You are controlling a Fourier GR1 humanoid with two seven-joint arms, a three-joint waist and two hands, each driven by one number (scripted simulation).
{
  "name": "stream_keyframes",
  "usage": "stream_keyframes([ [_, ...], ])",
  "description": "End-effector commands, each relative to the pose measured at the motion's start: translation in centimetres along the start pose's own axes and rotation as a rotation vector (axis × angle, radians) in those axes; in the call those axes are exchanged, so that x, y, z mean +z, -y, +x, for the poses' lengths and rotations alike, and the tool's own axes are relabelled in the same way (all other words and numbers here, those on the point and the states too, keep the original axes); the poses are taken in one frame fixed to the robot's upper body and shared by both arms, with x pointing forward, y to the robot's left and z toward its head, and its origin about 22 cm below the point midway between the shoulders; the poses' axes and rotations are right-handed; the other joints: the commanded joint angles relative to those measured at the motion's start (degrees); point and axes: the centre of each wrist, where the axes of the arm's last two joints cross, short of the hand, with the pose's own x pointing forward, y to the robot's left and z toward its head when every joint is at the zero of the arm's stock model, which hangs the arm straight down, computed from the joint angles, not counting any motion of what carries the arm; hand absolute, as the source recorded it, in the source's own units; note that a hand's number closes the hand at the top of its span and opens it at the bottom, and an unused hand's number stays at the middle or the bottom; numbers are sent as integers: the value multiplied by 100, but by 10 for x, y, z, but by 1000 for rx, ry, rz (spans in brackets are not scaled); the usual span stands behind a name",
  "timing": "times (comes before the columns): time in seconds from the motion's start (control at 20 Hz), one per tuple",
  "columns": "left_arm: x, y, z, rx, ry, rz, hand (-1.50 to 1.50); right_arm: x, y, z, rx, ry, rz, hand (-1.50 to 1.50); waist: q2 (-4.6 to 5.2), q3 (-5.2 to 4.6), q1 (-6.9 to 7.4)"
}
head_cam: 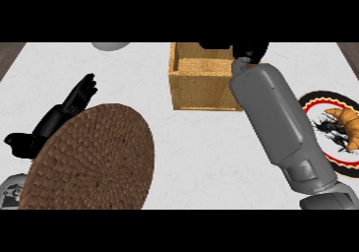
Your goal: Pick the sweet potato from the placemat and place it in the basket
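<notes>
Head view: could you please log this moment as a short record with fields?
right hand: over the basket, forearm stretched across the counter
sweet potato: not visible
left hand: fingers straight, resting at the view's left
placemat: round, brown, woven, nothing visible on it
plate: at the right edge, holding a croissant
grey object: at the counter's far edge
</notes>
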Motion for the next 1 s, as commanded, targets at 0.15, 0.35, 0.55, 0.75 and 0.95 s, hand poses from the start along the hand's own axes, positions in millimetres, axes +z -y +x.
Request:
stream_keyframes([
  [0.15,6,-16,-5,4,0,-8,0,-7,-8,-10,13,43,3,-150,-8,-4,-3],
  [0.35,7,11,3,2,-4,-3,0,-30,2,1,-35,62,5,-150,1,-2,34],
  [0.55,10,-3,-6,-2,-13,-11,0,-32,11,19,-192,54,-1,-150,-7,-2,4],
  [0.75,9,-6,-13,-8,-9,17,0,-49,40,14,-301,-23,-66,-150,-24,-3,-80],
  [0.95,4,-6,-10,-2,-23,24,0,-54,60,6,-334,-118,-23,-150,-55,-5,-138],
])
